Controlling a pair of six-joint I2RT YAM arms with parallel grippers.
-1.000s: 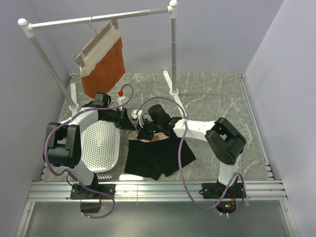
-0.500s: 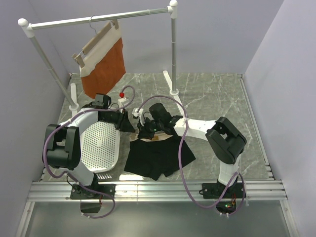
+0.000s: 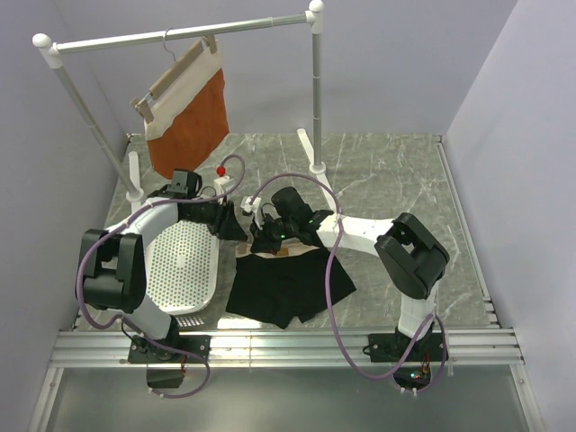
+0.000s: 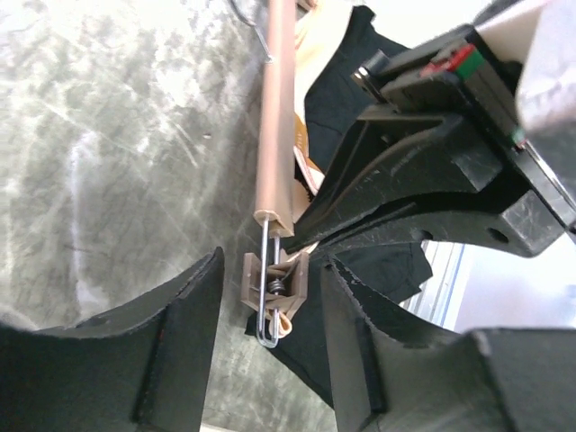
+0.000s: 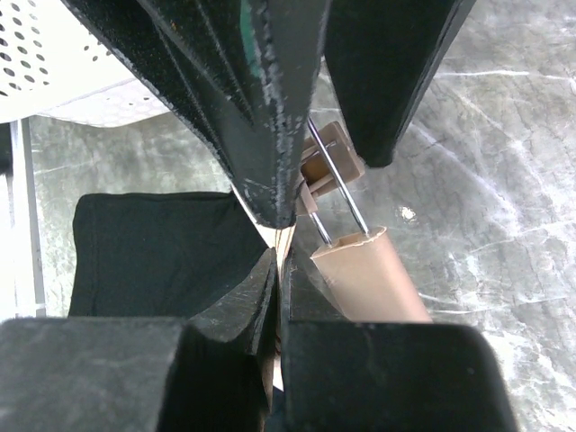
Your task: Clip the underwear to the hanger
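Note:
The black underwear [image 3: 283, 286] lies flat in front of the arms, its tan waistband at the far edge. In the left wrist view the hanger's pale wooden bar [image 4: 274, 108] ends in a wire-hung wooden clip [image 4: 281, 277] closed on a fold of tan waistband. My left gripper [image 4: 272, 292] is open, a finger on each side of that clip with gaps showing. My right gripper [image 5: 282, 263] is shut on the waistband beside the bar's end [image 5: 369, 274]. From above, both grippers [image 3: 236, 225] [image 3: 263, 238] meet over the waistband and hide most of the hanger.
A white perforated tray [image 3: 180, 265] lies left of the underwear under the left arm. Behind stands a clothes rack [image 3: 180, 34] with a rust-orange garment [image 3: 193, 121] on a twin hanger. The rack's right post [image 3: 317, 99] rises just beyond the grippers.
My left gripper has opened from nearly shut, its fingers coming off the clip. The right gripper and the underwear have stayed put.

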